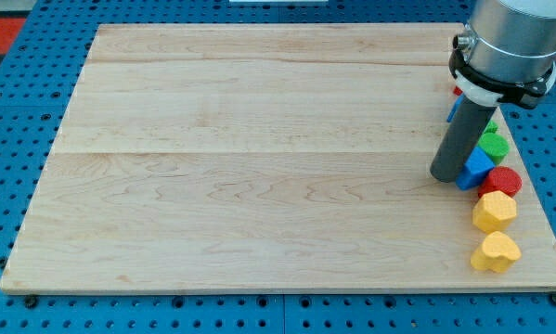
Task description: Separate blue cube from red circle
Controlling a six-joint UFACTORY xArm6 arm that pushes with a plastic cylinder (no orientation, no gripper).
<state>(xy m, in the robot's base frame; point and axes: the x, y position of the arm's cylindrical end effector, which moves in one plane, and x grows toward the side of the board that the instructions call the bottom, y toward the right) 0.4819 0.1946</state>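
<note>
Dark rod, planted low near the board's right edge, my tip point(446, 176) down on the wood. No jaws to spread or close here, just a bare rod end, pinching nothing. Touching, or as good as touching, the blue cube point(475, 169) just to the tip's right; actual contact hard to confirm, since the rod hides the cube's near face. Immediately beyond the cube, to its lower right, the red circle point(501, 181), pressed against it or nearly so. Above the cube, a green block point(492, 144), shape unclear. Further up, partly hidden behind the rod and the arm's collar, slivers of another blue block point(452, 109) and another red one point(458, 90). Below the red circle, a yellow block point(494, 211), then a yellow heart-like block point(495, 251) nearest the view's bottom. Wooden board point(259, 167) otherwise bare off to the tip's left.

Judged from this: separation not yet done, cube and circle close together. Tip placed on the cube's left, so pushing rightward would likely jam both together; probably better to get between or behind them first.
</note>
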